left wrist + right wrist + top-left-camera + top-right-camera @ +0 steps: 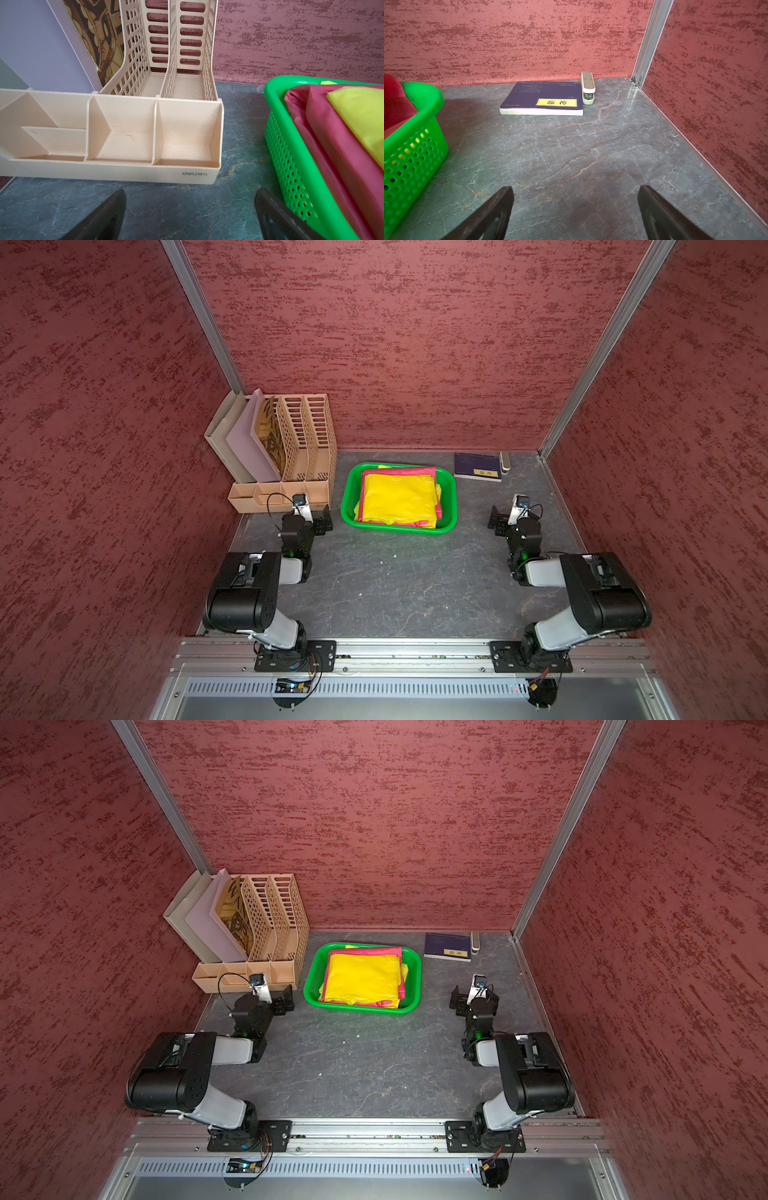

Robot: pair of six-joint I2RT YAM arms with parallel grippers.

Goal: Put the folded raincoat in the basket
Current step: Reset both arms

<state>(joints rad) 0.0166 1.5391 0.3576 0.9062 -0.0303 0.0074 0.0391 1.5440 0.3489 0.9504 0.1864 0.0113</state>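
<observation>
Grey veined stone across the table point(395, 585), arm bases bolted to an aluminium rail point(415, 649) at six o'clock. Farther in, at nine o'clock, the left gripper point(190, 192): jaws spread wide, nothing between them, tips low over bare stone, just short of the beige file organizer point(320, 439) and just beside the near left corner of the green basket point(390, 529). At three o'clock, the right gripper point(575, 188), likewise spread wide and empty, over bare table, apart from the basket. Between the two and a little beyond, at twelve o'clock, the basket itself, flat on the table, with the folded raincoat point(399, 499) lying inside: yellow on top, pink-red layers at the edges, covering most of the floor. At eleven o'clock, in the back corner, the organizer, folders point(245, 439) leaning in its leftmost slots. At one o'clock, against the rear wall, a dark blue book point(477, 466) lying flat, yellow label up, a pale stapler point(505, 462) just beside its right edge, contact unclear.
</observation>
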